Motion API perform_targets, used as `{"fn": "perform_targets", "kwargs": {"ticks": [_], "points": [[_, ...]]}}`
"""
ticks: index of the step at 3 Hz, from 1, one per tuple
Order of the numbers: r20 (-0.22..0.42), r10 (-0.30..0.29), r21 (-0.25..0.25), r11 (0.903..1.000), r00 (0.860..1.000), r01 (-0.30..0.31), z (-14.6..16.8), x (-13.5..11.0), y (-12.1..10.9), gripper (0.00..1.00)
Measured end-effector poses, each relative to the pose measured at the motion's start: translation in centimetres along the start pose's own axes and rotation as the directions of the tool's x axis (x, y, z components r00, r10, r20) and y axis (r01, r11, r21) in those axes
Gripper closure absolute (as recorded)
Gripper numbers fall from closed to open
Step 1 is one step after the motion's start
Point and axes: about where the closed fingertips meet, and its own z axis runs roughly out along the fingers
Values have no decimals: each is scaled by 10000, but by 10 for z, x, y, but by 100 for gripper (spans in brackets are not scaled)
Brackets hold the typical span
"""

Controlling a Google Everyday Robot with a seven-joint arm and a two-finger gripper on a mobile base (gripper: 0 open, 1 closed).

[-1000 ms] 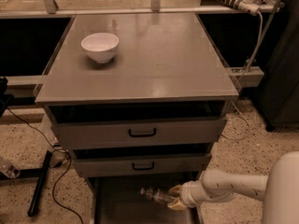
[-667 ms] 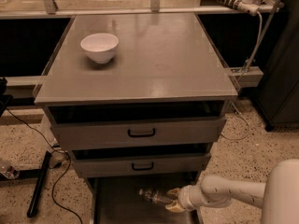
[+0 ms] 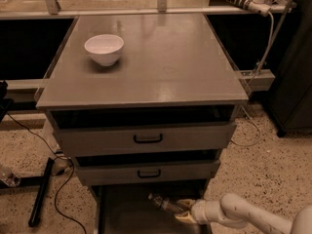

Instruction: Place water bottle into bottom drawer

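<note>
The bottom drawer (image 3: 122, 213) is pulled out at the foot of the grey cabinet, a dark flat tray below the two shallower drawers. The water bottle (image 3: 165, 204) lies nearly level over the drawer's right part, cap end pointing left. My gripper (image 3: 184, 211) reaches in from the lower right on a white arm and is shut on the bottle's base end. I cannot tell whether the bottle touches the drawer floor.
A white bowl (image 3: 104, 48) stands on the cabinet top (image 3: 161, 67) at the back left. The two upper drawers (image 3: 146, 138) with black handles stand slightly out. Black cables and a bar (image 3: 41, 191) lie on the speckled floor to the left.
The gripper and the bottle have moved lower into the bottom drawer. The grip has not changed.
</note>
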Motion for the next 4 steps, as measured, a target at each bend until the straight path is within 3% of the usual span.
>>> {"fn": "perform_targets", "kwargs": {"ticks": [1,3,4], "points": [[260,-189,77,9998,9995,187,3,7,-9,100],[-629,-1147,17,9934,9914,1150,11,13,-14,100],[-645,-1158,16,9932,9912,1162,11,13,-14,100]]}}
